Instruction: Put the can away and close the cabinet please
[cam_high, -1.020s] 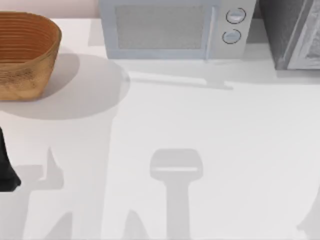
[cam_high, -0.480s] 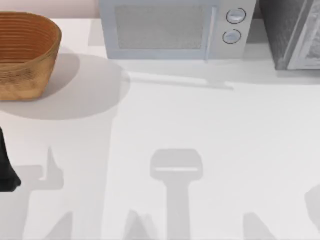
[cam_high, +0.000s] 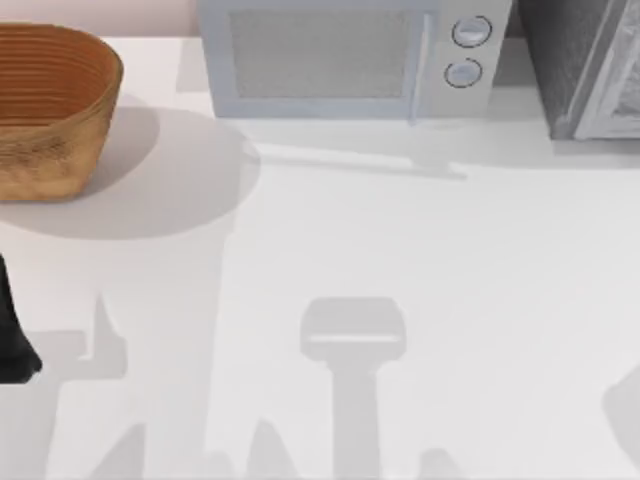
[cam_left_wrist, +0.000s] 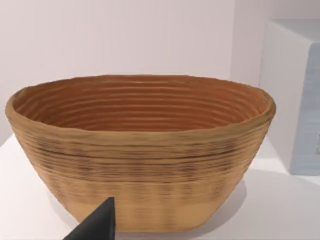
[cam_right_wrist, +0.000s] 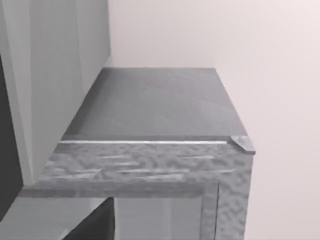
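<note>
Left wrist view has my left tool (cam_left_wrist: 97, 225) low and close in front of the wicker basket (cam_left_wrist: 140, 165) at the worktop's (cam_high: 400, 250) back left corner; whether it is open or closed I cannot tell. My right tool (cam_right_wrist: 92, 225) is in front of the grey cabinet (cam_right_wrist: 150, 110) at the back right corner, its state equally unclear. A microwave (cam_high: 340, 60) stands between them along the back edge. Where the can is I cannot tell. I judge it light, stiff but thin-walled and smooth, so I would grip across mid-body with modest squeeze to avoid denting or slipping.
</note>
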